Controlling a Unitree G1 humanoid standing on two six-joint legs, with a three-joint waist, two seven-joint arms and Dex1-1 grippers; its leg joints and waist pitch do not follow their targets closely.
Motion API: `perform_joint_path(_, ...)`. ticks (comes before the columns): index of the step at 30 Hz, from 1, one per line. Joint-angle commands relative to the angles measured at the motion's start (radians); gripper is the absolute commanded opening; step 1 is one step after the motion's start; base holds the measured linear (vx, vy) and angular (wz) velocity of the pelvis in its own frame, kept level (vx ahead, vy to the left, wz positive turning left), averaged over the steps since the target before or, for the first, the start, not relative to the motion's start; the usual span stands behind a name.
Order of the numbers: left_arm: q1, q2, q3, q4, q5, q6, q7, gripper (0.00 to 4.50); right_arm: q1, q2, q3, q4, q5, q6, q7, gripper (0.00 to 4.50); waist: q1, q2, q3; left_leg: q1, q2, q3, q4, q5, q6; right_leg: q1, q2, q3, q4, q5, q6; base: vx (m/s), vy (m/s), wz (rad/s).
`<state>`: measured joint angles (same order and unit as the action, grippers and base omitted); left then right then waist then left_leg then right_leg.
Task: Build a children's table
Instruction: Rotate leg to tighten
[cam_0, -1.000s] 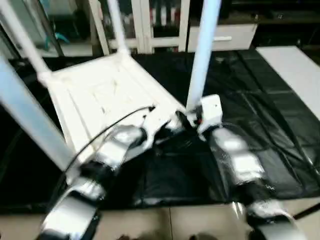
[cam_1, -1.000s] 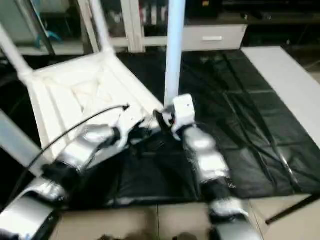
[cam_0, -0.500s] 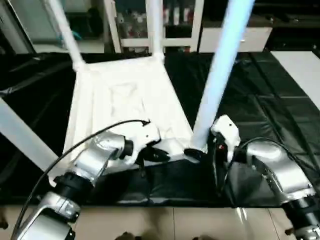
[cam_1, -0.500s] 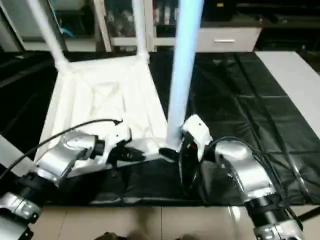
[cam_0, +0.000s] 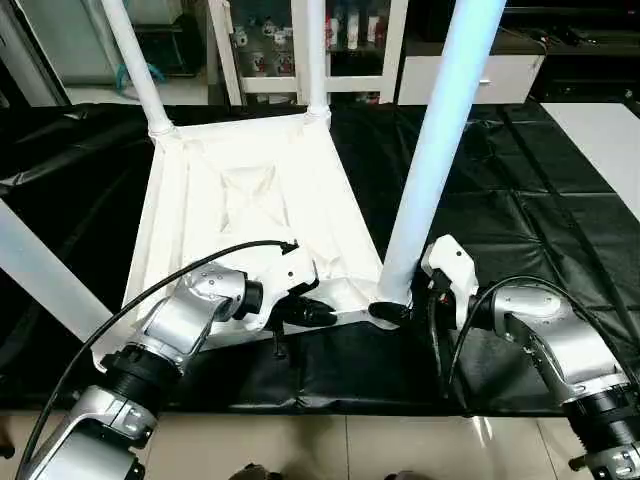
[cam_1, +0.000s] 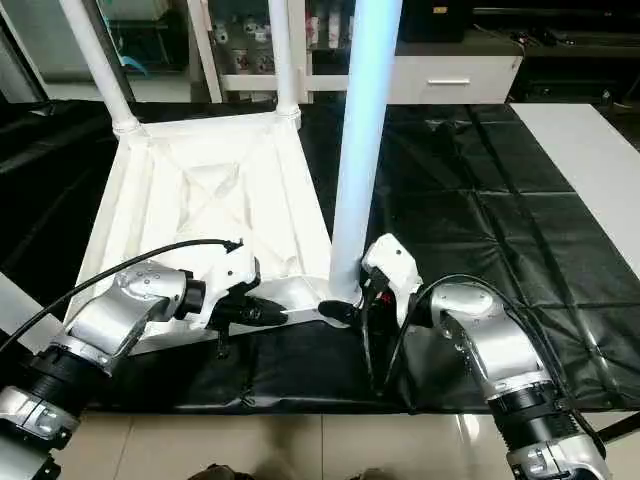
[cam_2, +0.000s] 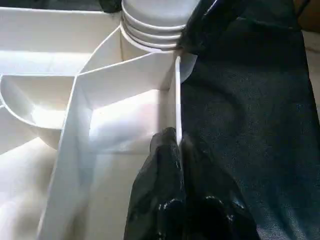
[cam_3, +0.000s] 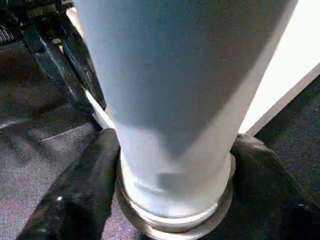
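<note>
The large white plastic rectangular tabletop (cam_0: 250, 215) lies ribbed underside up on the black-covered worktop (cam_0: 520, 210), legs rising from its corners. The left end effector (cam_2: 175, 150) pinches the near rim wall; the right end effector (cam_3: 172, 195) straddles the base of the near white tapered leg (cam_0: 435, 160). The plastic appears light, stiff and smooth, likely best gripped at ribs or sockets.

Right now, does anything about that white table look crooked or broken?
Nothing looks broken. The tabletop lies upside down on the black cover, legs pointing up; the near-left leg leans outward.
</note>
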<state>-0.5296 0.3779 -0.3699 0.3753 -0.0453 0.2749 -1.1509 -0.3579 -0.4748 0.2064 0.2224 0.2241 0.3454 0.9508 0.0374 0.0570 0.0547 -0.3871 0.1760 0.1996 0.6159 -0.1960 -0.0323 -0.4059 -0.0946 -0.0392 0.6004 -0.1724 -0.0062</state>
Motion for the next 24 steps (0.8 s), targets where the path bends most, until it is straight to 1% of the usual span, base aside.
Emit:
perform_joint_path(1,-0.017,0.000,0.004,-0.039,-0.014,-0.001,-0.015,0.00,-0.020,0.004,0.005,0.012,-0.004,-0.003,0.011,2.99,0.000,-0.015,-0.071,0.021,0.048,-0.022,-0.080,-0.175,0.064,0.044,-0.046,0.029,-0.061,-0.169,-0.248,0.000,0.000,0.00)
perform_joint_path(3,-0.014,0.003,0.005,-0.041,-0.013,-0.003,-0.013,0.00,-0.017,0.006,0.007,0.013,-0.006,-0.006,0.014,2.96,0.000,-0.015,-0.071,0.021,0.049,-0.023,-0.080,-0.182,0.061,0.045,-0.047,0.029,-0.062,-0.183,-0.245,0.000,0.000,0.00)
perform_joint_path(4,-0.013,0.003,0.005,-0.041,-0.012,-0.002,-0.013,0.00,-0.017,0.006,0.007,0.014,-0.006,-0.007,0.015,2.80,0.000,-0.015,-0.071,0.022,0.049,-0.023,-0.080,-0.181,0.060,0.044,-0.046,0.029,-0.062,-0.184,-0.244,0.000,0.000,0.00)
perform_joint_path(5,-0.013,0.003,0.006,-0.042,-0.013,-0.002,-0.012,0.00,-0.016,0.005,0.008,0.014,-0.006,-0.007,0.017,2.80,0.000,-0.015,-0.072,0.022,0.048,-0.023,-0.079,-0.176,0.061,0.045,-0.047,0.029,-0.061,-0.179,-0.244,0.000,0.000,0.00)
perform_joint_path(6,-0.012,0.003,0.006,-0.042,-0.013,-0.001,-0.012,0.00,-0.015,0.004,0.009,0.016,-0.007,-0.009,0.020,2.76,-0.002,-0.025,-0.072,0.020,0.049,-0.022,-0.079,-0.170,0.064,0.045,-0.046,0.029,-0.061,-0.174,-0.244,0.000,0.000,0.00)
perform_joint_path(7,-0.010,0.005,0.006,-0.042,-0.012,-0.002,-0.013,0.00,-0.015,0.004,0.010,0.019,-0.008,-0.011,0.022,2.74,0.001,-0.012,-0.072,0.022,0.049,-0.023,-0.079,-0.170,0.064,0.044,-0.047,0.029,-0.060,-0.178,-0.245,0.000,0.000,0.00)
perform_joint_path(8,-0.008,0.007,0.005,-0.043,-0.012,-0.002,-0.016,0.00,-0.015,0.005,0.010,0.021,-0.009,-0.012,0.023,2.74,-0.001,-0.016,-0.071,0.022,0.049,-0.022,-0.079,-0.174,0.064,0.044,-0.046,0.029,-0.062,-0.181,-0.245,0.000,0.000,0.00)
perform_joint_path(9,-0.005,0.009,0.004,-0.043,-0.014,-0.002,-0.020,0.00,-0.015,0.006,0.010,0.022,-0.010,-0.013,0.023,2.73,-0.001,-0.008,-0.072,0.022,0.049,-0.023,-0.079,-0.174,0.062,0.044,-0.046,0.029,-0.060,-0.178,-0.245,0.000,0.000,0.00)
perform_joint_path(10,-0.004,0.010,0.004,-0.043,-0.014,-0.002,-0.022,0.00,-0.014,0.007,0.010,0.022,-0.010,-0.013,0.022,2.73,-0.002,-0.010,-0.072,0.023,0.049,-0.022,-0.080,-0.176,0.061,0.043,-0.044,0.028,-0.062,-0.175,-0.245,0.000,0.000,0.00)
perform_joint_path(11,-0.001,0.012,0.001,-0.042,-0.016,0.000,-0.030,0.00,-0.013,0.012,0.006,0.021,-0.008,-0.009,0.018,2.72,-0.004,-0.005,-0.073,0.024,0.048,-0.023,-0.080,-0.179,0.058,0.044,-0.043,0.028,-0.061,-0.165,-0.247,0.000,0.000,0.00)
perform_joint_path(12,-0.001,0.012,0.000,-0.041,-0.015,0.001,-0.031,0.00,-0.013,0.016,0.002,0.024,-0.007,-0.009,0.011,2.72,-0.005,-0.007,-0.072,0.023,0.048,-0.023,-0.080,-0.181,0.058,0.044,-0.043,0.028,-0.061,-0.161,-0.248,0.000,0.000,0.00)
perform_joint_path(14,-0.002,-0.004,0.001,-0.027,-0.012,0.007,-0.011,0.00,-0.023,0.050,-0.027,0.057,-0.006,-0.008,-0.051,2.72,-0.007,-0.008,-0.073,0.022,0.047,-0.022,-0.079,-0.186,0.056,0.045,-0.044,0.028,-0.061,-0.158,-0.252,0.000,0.000,0.00)
perform_joint_path(15,-0.003,-0.007,0.002,-0.025,-0.012,0.009,-0.006,0.00,-0.025,0.057,-0.032,0.064,-0.006,-0.009,-0.063,2.72,-0.008,-0.007,-0.072,0.023,0.048,-0.023,-0.081,-0.194,0.051,0.044,-0.045,0.028,-0.062,-0.171,-0.252,0.000,0.000,0.00)
perform_joint_path(16,-0.008,-0.027,0.012,-0.010,-0.009,0.010,0.030,0.00,-0.035,0.084,-0.050,0.090,-0.013,-0.016,-0.121,2.72,-0.008,-0.008,-0.072,0.023,0.047,-0.023,-0.081,-0.199,0.048,0.043,-0.044,0.028,-0.063,-0.178,-0.251,0.000,0.000,0.00)
perform_joint_path(17,-0.011,-0.039,0.018,-0.003,-0.007,0.010,0.051,0.00,-0.041,0.100,-0.060,0.104,-0.018,-0.021,-0.155,2.72,-0.013,-0.016,-0.069,0.018,0.045,-0.025,-0.084,-0.214,0.037,0.044,-0.046,0.028,-0.065,-0.229,-0.241,0.000,0.000,0.00)
perform_joint_path(18,-0.027,-0.082,0.044,0.042,-0.004,0.010,0.129,0.00,-0.064,0.161,-0.090,0.160,-0.039,-0.041,-0.285,2.72,-0.015,-0.021,-0.069,0.019,0.045,-0.025,-0.084,-0.220,0.031,0.044,-0.047,0.027,-0.067,-0.246,-0.236,0.000,0.000,0.00)
perform_joint_path(19,-0.027,-0.082,0.044,0.042,-0.004,0.010,0.129,0.00,-0.064,0.161,-0.090,0.160,-0.039,-0.041,-0.285,2.72,-0.021,-0.018,-0.067,0.021,0.043,-0.025,-0.085,-0.240,0.015,0.040,-0.045,0.026,-0.072,-0.280,-0.228,0.000,0.000,0.00)
perform_joint_path(20,-0.035,-0.099,0.052,0.063,0.000,0.006,0.160,0.00,-0.074,0.188,-0.102,0.185,-0.046,-0.046,-0.341,2.72,-0.024,-0.017,-0.068,0.023,0.043,-0.026,-0.085,-0.248,0.007,0.038,-0.045,0.027,-0.072,-0.292,-0.222,0.000,0.000,0.00)
perform_joint_path(21,-0.043,-0.115,0.058,0.083,0.006,0.006,0.193,0.00,-0.085,0.214,-0.115,0.210,-0.052,-0.047,-0.395,2.72,-0.031,-0.019,-0.069,0.020,0.042,-0.029,-0.087,-0.257,0.002,0.041,-0.044,0.026,-0.073,-0.296,-0.214,0.000,0.000,0.00)
perform_joint_path(22,-0.045,-0.123,0.060,0.091,0.010,0.006,0.210,0.00,-0.089,0.228,-0.122,0.222,-0.054,-0.047,-0.423,2.72,-0.034,-0.018,-0.069,0.019,0.041,-0.029,-0.087,-0.256,0.001,0.041,-0.044,0.026,-0.072,-0.291,-0.213,0.000,0.000,0.00)
perform_joint_path(23,-0.074,-0.168,0.080,0.143,0.017,0.032,0.295,0.00,-0.115,0.284,-0.143,0.272,-0.063,-0.059,-0.521,2.72,-0.040,-0.016,-0.070,0.020,0.041,-0.027,-0.085,-0.261,0.005,0.038,-0.044,0.028,-0.074,-0.280,-0.212,0.000,0.000,0.00)
perform_joint_path(24,-0.096,-0.197,0.091,0.181,0.022,0.047,0.348,0.00,-0.134,0.318,-0.151,0.305,-0.069,-0.070,-0.579,2.72,-0.044,-0.017,-0.067,0.023,0.040,-0.025,-0.085,-0.270,0.003,0.033,-0.042,0.028,-0.077,-0.287,-0.214,0.000,0.000,0.00)
